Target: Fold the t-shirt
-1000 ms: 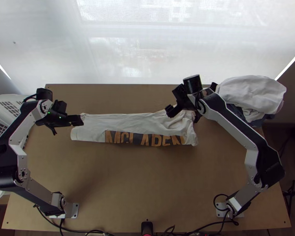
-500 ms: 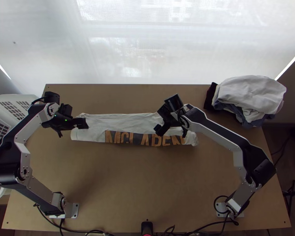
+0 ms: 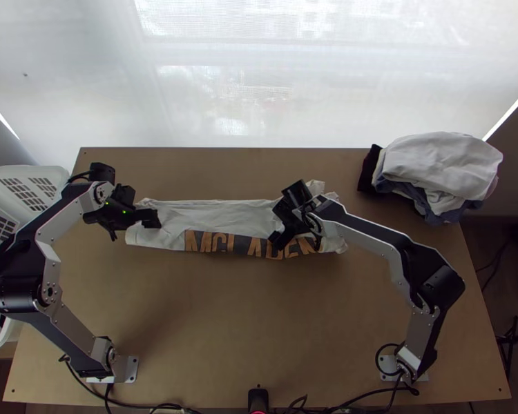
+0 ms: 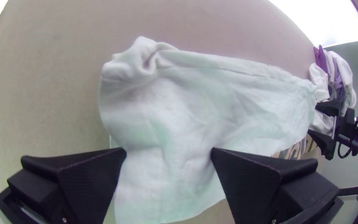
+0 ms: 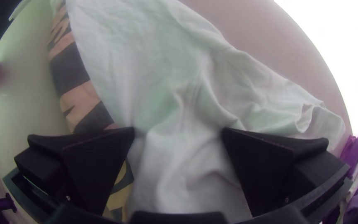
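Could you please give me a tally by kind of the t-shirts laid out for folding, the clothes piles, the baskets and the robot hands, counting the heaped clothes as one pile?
T-shirt: 1
Clothes pile: 1
White basket: 1
Robot hands: 2 (left hand, right hand)
Total: 5

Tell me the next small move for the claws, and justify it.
Probably ease the left claw and right claw down to pinch the white t-shirt: both stand open over it, and it lies in a long strip that likely needs folding shorter.
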